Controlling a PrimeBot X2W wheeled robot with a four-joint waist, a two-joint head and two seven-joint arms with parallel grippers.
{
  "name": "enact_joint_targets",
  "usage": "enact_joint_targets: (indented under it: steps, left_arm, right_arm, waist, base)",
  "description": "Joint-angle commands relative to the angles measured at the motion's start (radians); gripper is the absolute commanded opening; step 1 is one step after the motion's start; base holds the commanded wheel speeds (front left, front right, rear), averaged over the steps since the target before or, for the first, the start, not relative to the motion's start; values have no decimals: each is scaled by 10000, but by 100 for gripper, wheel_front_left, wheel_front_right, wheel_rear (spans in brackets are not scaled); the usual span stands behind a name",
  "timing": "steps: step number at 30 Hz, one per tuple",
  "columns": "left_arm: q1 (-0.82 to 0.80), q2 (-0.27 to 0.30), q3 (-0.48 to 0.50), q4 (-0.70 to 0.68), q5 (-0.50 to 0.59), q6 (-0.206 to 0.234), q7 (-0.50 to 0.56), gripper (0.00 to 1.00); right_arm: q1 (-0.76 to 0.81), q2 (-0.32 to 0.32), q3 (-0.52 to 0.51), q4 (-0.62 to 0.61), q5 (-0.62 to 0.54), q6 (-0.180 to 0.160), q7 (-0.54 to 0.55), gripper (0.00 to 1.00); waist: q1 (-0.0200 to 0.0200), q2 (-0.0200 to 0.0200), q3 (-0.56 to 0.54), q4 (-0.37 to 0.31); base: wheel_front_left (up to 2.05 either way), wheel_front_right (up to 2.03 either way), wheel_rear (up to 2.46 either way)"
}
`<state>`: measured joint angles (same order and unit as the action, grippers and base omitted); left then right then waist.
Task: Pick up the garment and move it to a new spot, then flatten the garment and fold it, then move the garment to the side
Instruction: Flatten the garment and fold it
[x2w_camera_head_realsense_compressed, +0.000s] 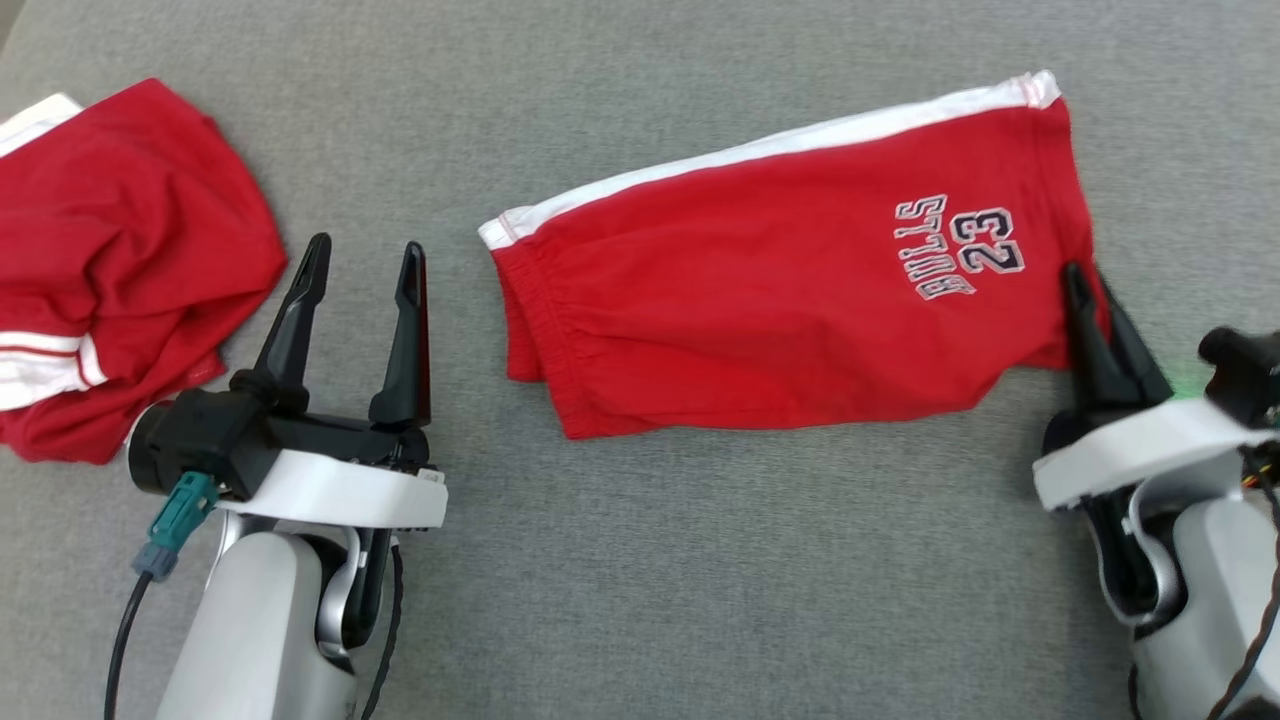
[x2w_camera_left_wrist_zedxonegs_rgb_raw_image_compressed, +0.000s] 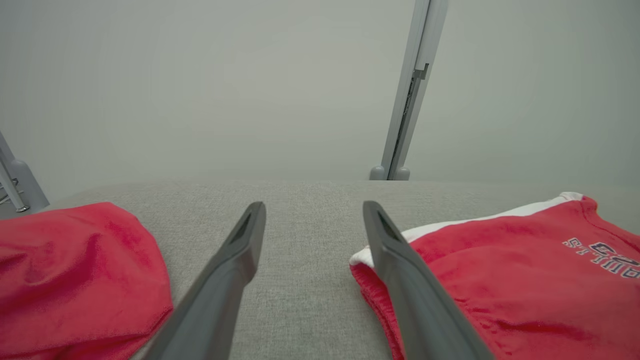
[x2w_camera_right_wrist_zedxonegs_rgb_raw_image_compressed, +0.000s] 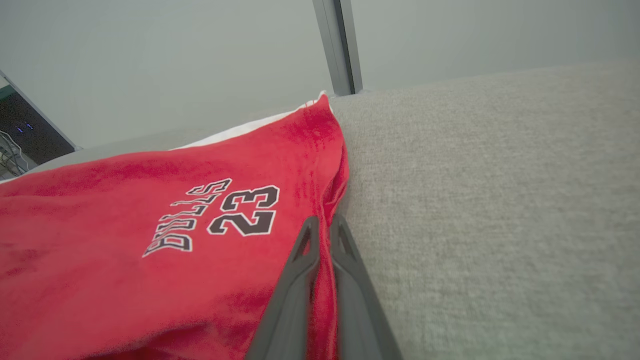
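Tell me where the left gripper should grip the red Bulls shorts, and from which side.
Probably the gathered waistband of the shorts, approached from the robot's left: it faces the open left gripper, while the right gripper pinches the opposite hem.

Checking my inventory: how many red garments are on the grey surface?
2. The printed shorts lie flat at centre-right, their edge pinched by the right gripper; a crumpled garment sits at far left, partly out of frame.
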<state>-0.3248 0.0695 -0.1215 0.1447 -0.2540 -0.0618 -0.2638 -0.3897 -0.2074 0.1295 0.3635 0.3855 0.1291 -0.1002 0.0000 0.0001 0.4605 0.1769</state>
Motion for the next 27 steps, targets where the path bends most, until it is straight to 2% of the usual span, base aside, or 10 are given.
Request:
enact_joint_targets:
  steps: [1, 6, 13, 27]
  left_arm:
    - [98, 59, 90, -78, 65, -42, -4, 100]
    - [476, 102, 255, -178, 153, -66, -5, 100]
    - [804, 210, 330, -213, 174, -28, -3, 100]
    - [995, 226, 108, -36, 57, 49, 50, 100]
  right_arm:
    - [868, 269, 122, 378, 143, 28, 26, 0]
    - [1858, 464, -255, 119, 102, 3, -516, 0]
    - [2485, 365, -897, 62, 102, 2, -778, 0]
    - [2338, 375, -1066, -506, -49, 8, -527, 0]
  waist:
    - [0, -1, -195, -266]
    - [0, -1, -554, -723]
    - [0, -1, -981, -1244]
    - [0, -1, -1335, -1264]
  base:
    - [0, 0, 0]
    - [0, 0, 0]
    - [0, 0, 0]
    - [0, 0, 0]
